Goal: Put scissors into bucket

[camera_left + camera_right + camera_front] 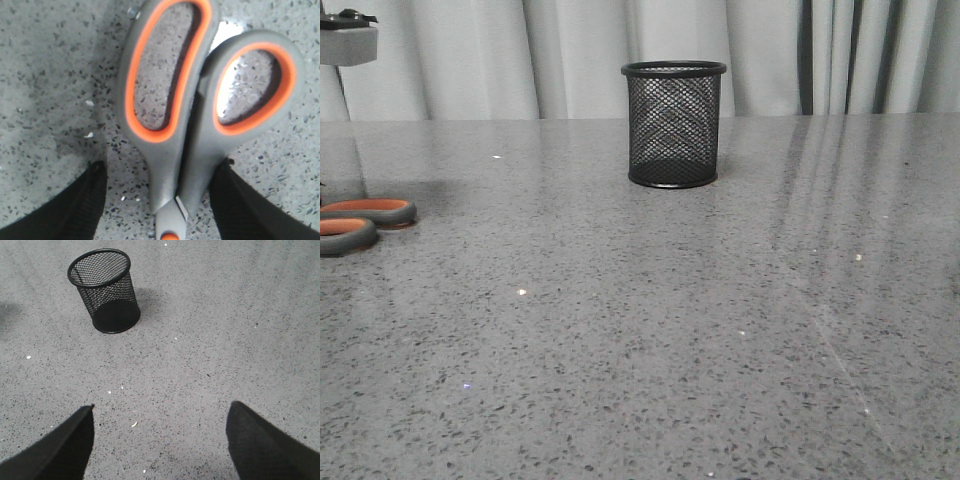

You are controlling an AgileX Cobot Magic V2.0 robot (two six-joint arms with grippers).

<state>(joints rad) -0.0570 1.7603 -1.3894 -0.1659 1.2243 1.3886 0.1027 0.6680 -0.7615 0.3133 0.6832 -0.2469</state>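
Observation:
The scissors lie flat on the grey speckled table, with dark grey handle loops lined in orange. In the front view only their loops show, at the far left edge. My left gripper is open and straddles the handles' neck just above the pivot. One finger is close against the handle; the other stands apart. The blades are out of view. The bucket, a black wire-mesh cup, stands upright at the table's back middle. It also shows in the right wrist view. My right gripper is open and empty, above bare table.
Grey curtains hang behind the table's far edge. Part of my left arm shows at the top left of the front view. Small white crumbs lie on the table.

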